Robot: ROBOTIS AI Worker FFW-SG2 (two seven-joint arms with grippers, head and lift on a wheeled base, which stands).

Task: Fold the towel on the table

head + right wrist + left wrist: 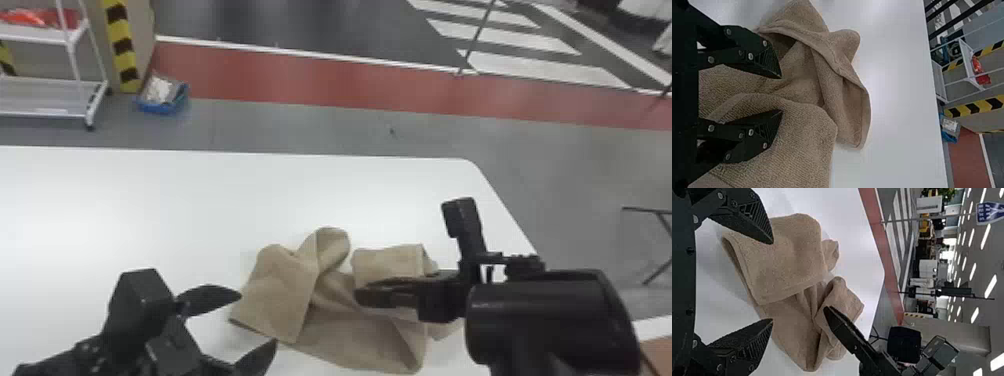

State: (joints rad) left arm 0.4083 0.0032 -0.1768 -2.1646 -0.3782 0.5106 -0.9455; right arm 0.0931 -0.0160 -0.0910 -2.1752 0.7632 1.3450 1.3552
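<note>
Black L gripper point(257, 320) is nearest me, approx 8 o'clock on the towel point(285, 300), w/ its fingers spread wide. One tip is right by the towel's 9 o'clock edge, the other at its 8 o'clock edge. On the L wrist cam I can see tan cloth through the gap of the L gripper point(772, 282), but nothing pinched, so I call it open & empty.

R gripper point(364, 294) comes in from 3 o'clock, tips over approx the mid of the cloth. On my R wrist cam the fingers of the R gripper point(781, 94) stand part open, a narrower gap than on the L, w/ terry cloth showing between & around them. Both tips are over the cloth; can't tell how hard they touch. No clamped grip that I can see.

Towel itself is rumpled, partly folded over: raised loop approx 11 o'clock, squarish flap approx 1 o'clock, loose layer running to approx 5 o'clock. It lies on the white table point(150, 200), at 6 o'clock in my head view.

Past the table's far edge, at approx 10 o'clock: blue bin point(162, 106) on the floor, white cart point(45, 35) & yellow/black post point(120, 45). Red floor strip point(310, 80) runs across at 12, white stripes point(540, 65) approx 2 o'clock.
</note>
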